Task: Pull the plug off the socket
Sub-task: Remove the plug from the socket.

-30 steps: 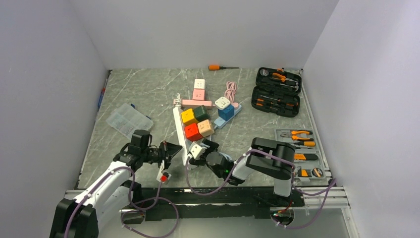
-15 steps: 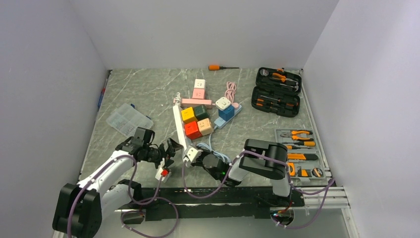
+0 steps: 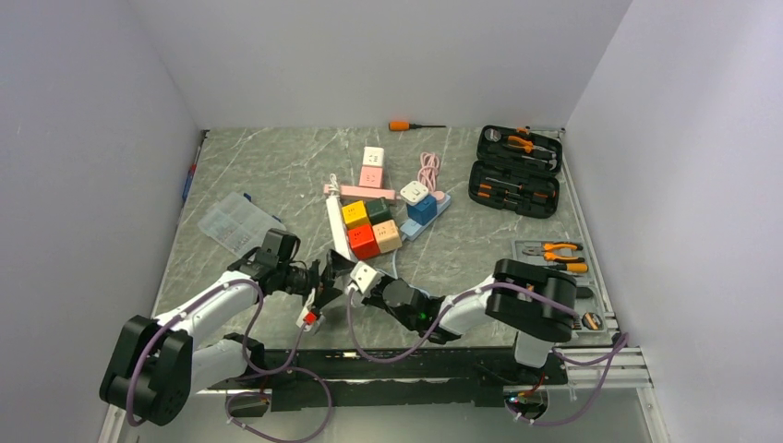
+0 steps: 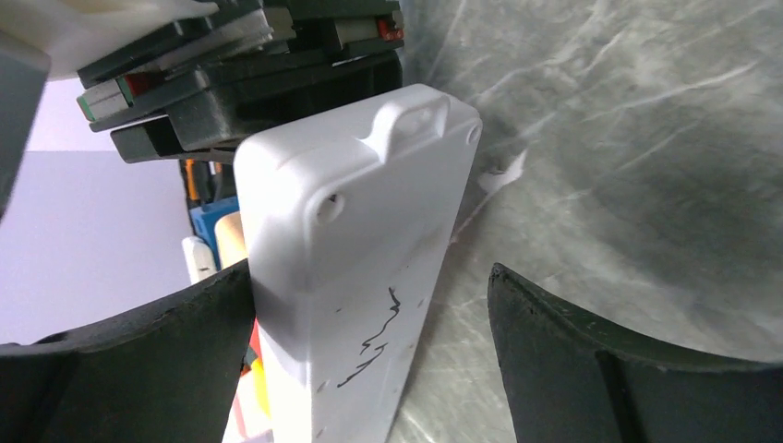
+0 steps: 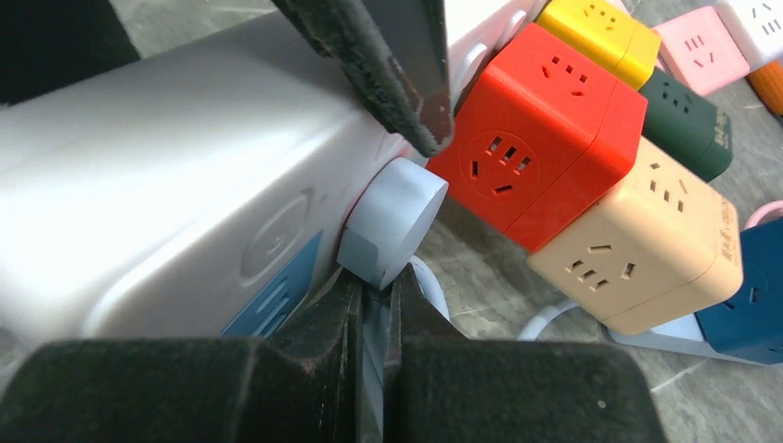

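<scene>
White power strip (image 4: 360, 277) between wide left fingers (image 4: 138, 369); plug (image 5: 395, 221) in right fingers' (image 5: 388, 65) pinch, plain only from right wrist.

The right gripper (image 5: 374, 300) enters at 6 o'clock. Its two dark fingers (image 5: 305, 369) are drawn nearly together, and the narrow slit between them holds a pale strip continuous with the plug (image 5: 392, 235). The plug, a pale round disc at centre, sits against the white power strip (image 5: 157, 185), which fills the 9 o'clock half. A dark wedge-shaped finger (image 5: 388, 65) descends from 12 o'clock, its tip just beside the plug's upper edge. Cube sockets occupy 1 to 4 o'clock: yellow cube (image 5: 600, 32), red cube (image 5: 545, 129), dark green cube (image 5: 688, 115) and beige cube (image 5: 637, 245), with red touching beige. A white cable (image 5: 545, 323) curves at 5 o'clock.
</scene>
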